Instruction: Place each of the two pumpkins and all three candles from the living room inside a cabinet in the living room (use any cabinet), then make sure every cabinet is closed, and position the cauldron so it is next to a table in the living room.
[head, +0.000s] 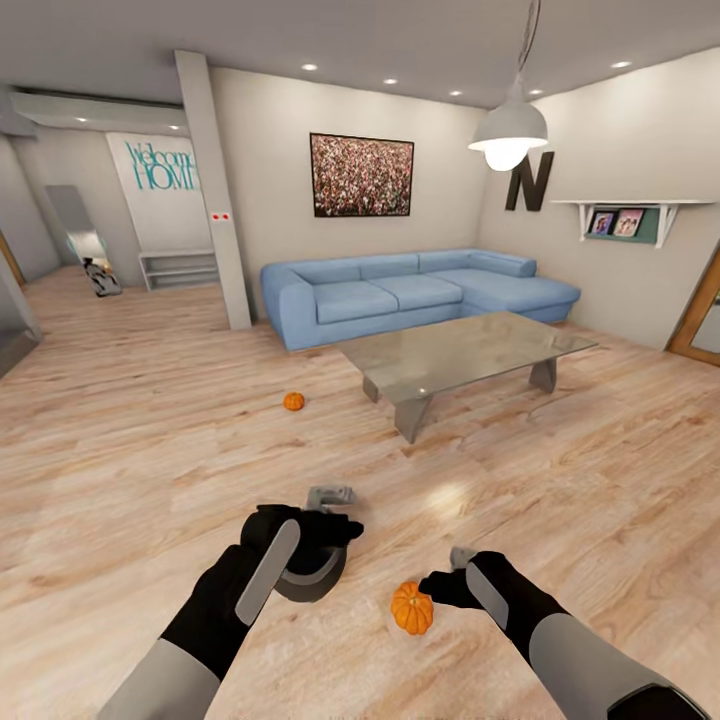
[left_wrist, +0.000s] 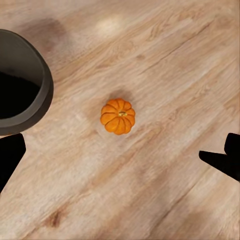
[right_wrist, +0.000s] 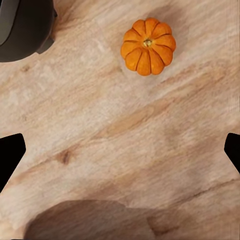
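Note:
A black cauldron stands on the wood floor just below my left gripper, which is open above its rim. One orange pumpkin lies on the floor between the cauldron and my open right gripper. In the left wrist view this pumpkin lies beside the cauldron, ahead of the spread gripper. The right wrist view shows the pumpkin, the cauldron and the empty gripper. A second pumpkin sits farther off, left of the glass table. Candles and cabinet are out of view.
A blue corner sofa stands behind the table against the far wall. A grey pillar rises at the left, with a low white shelf beyond it. A pendant lamp hangs over the table. A wooden door frame is at the right edge.

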